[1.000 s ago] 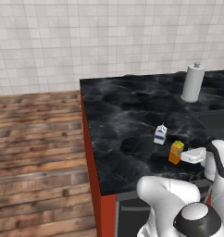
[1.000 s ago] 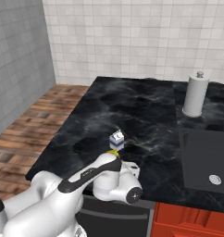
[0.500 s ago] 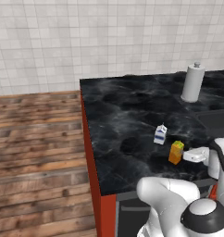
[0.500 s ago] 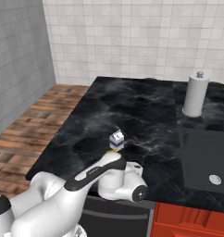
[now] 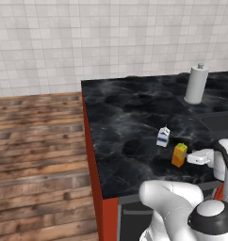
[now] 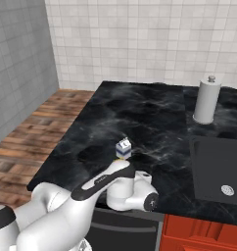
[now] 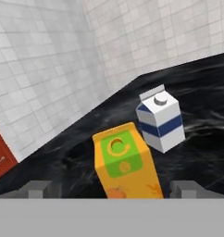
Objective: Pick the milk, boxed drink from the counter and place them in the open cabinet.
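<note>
End effector (image 7: 112, 189), jaws spread wide and holding nothing, is lining up on the boxed drink (image 7: 127, 162) just before the milk (image 7: 161, 122) on the table (image 5: 130, 117), needing only to advance and close.

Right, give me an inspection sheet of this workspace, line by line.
Surface: glossy black marble counter on red base cabinets, dry, unmarked.
Job's things: small white milk carton with blue band upright; orange boxed drink with green top upright beside it, nearer the arm, apart from it.
Clutter: white paper-towel roll standing at the back; dark sink basin set into the counter.
Grippers: gripper open, fingers either side of the boxed drink, holding nothing.
Cables: nothing seen.
Surroundings: white tiled wall; wooden plank floor.
</note>
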### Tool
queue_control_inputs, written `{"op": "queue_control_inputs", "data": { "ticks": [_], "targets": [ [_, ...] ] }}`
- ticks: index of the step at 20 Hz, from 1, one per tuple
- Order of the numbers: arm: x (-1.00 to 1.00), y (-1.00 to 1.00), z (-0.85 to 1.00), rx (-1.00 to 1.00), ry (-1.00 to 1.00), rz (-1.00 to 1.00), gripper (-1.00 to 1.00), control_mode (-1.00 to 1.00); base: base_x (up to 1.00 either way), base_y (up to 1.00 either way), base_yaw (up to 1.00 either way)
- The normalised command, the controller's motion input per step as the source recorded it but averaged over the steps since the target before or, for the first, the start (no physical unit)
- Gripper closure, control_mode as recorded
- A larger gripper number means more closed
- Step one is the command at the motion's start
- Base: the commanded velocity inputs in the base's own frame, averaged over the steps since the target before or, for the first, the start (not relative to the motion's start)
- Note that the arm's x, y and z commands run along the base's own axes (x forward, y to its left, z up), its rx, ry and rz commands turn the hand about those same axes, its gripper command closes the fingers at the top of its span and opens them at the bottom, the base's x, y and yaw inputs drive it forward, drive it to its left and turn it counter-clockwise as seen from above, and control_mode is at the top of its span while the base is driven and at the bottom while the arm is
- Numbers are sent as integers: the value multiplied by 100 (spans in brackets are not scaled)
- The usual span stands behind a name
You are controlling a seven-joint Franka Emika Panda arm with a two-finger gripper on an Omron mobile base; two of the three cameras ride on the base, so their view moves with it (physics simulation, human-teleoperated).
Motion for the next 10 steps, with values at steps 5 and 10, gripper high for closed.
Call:
{"op": "queue_control_inputs", "data": {
  "ticks": [5,10],
  "targets": [
    [0,0,-6,-6,0,9,-100,-100,0,0,0],
    [0,0,-1,-4,0,9,-100,-100,0,0,0]
  ]
}}
